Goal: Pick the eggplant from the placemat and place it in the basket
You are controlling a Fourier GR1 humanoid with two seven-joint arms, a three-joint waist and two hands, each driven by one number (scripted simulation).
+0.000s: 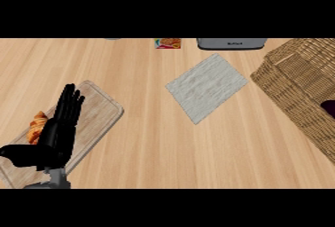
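The grey placemat (207,86) lies bare on the counter, right of centre. At the right edge stands the wicker basket (301,84); a dark purple shape (329,107), probably the eggplant, shows inside it at the frame's edge. My left hand (57,128) rests open at the lower left, fingers straight and pointing up, over a wooden cutting board (98,113). My right hand is out of view.
A croissant (38,126) lies on the cutting board beside the left hand. A grey appliance (231,43) and a small colourful box (168,43) sit at the counter's far edge.
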